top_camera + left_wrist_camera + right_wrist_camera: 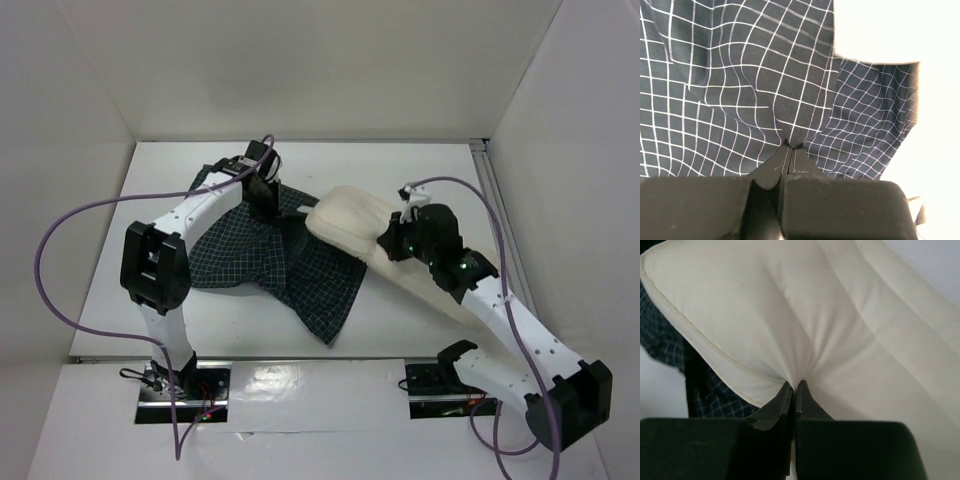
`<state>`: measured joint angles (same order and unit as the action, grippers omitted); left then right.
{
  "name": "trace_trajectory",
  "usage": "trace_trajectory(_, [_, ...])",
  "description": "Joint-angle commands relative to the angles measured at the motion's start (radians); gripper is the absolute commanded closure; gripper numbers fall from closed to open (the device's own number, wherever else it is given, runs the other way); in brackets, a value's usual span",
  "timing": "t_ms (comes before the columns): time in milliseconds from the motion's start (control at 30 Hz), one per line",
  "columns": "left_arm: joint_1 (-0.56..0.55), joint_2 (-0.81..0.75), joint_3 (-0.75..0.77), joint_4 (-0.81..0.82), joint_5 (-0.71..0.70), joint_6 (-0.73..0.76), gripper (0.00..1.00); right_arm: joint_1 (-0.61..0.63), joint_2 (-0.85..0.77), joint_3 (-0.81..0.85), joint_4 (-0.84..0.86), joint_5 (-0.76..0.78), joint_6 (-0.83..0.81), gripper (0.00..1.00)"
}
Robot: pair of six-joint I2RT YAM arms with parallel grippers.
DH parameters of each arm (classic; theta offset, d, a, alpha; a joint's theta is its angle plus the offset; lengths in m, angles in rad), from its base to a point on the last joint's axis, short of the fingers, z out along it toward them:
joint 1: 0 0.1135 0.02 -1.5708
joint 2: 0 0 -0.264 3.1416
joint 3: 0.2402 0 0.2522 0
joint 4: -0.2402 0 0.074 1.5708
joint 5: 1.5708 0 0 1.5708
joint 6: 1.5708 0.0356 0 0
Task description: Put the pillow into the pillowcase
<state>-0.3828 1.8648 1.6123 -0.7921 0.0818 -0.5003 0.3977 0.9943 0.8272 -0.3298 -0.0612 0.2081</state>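
White worktop (400, 165), shallow pinches.
My left tool (788, 145) is clamping pillowcase (740, 75), right tool (794, 385) pillow (840, 330); tugging could slip either.

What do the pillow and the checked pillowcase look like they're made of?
The pillow: probably matte cream woven fabric over soft filling; it puckers where the right pincer pinches it. The pillowcase: thin matte woven cloth, perhaps cotton; it wrinkles at the left pincer.

The dark checked pillowcase (290, 265) lies rumpled on the white table (250, 330), left of centre. The cream pillow (350, 215) lies diagonally beside it, its far end overlapping the cloth. The left tool (270, 208) grips the pillowcase's open edge, and the right tool (387, 244) pinches the pillow.
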Motion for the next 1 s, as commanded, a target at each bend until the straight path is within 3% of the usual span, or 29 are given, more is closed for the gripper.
trace_trajectory(0, [0.030, 0.011, 0.044, -0.004, 0.027, 0.003, 1.00, 0.097, -0.074, -0.071, 0.025, -0.049, 0.013, 1.00])
trace_trajectory(100, [0.041, 0.011, 0.044, -0.004, 0.049, -0.006, 1.00, 0.180, -0.155, -0.102, 0.003, 0.001, 0.053, 1.00])
trace_trajectory(267, [0.061, 0.002, 0.024, -0.004, 0.082, -0.015, 1.00, 0.234, -0.117, -0.102, -0.063, 0.069, 0.115, 0.99])
trace_trajectory(300, [0.061, 0.002, 0.011, 0.008, 0.101, -0.015, 1.00, 0.234, -0.102, -0.102, -0.072, 0.069, 0.116, 0.80])
trace_trajectory(333, [0.061, 0.002, 0.000, 0.019, 0.120, -0.015, 1.00, 0.234, -0.067, -0.083, -0.072, 0.078, 0.116, 0.32])
trace_trajectory(433, [0.070, -0.010, -0.011, 0.028, 0.121, -0.015, 1.00, 0.245, 0.010, -0.011, -0.055, 0.115, 0.093, 0.01])
trace_trajectory(600, [0.070, -0.019, -0.031, 0.039, 0.131, -0.015, 1.00, 0.245, 0.266, 0.194, -0.023, 0.107, 0.085, 0.01])
trace_trajectory(767, [0.070, -0.019, -0.049, 0.039, 0.131, -0.015, 1.00, 0.233, 0.618, 0.422, -0.029, 0.107, 0.194, 0.01])
trace_trajectory(833, [0.070, -0.029, -0.058, 0.048, 0.141, -0.015, 1.00, 0.233, 0.693, 0.437, -0.041, 0.127, 0.260, 0.01])
trace_trajectory(933, [0.070, -0.039, -0.058, 0.048, 0.141, -0.015, 1.00, 0.224, 0.753, 0.365, 0.069, 0.118, 0.352, 0.12])
trace_trajectory(967, [0.070, -0.039, -0.069, 0.059, 0.141, -0.015, 1.00, 0.224, 0.764, 0.316, 0.105, 0.118, 0.365, 0.24])
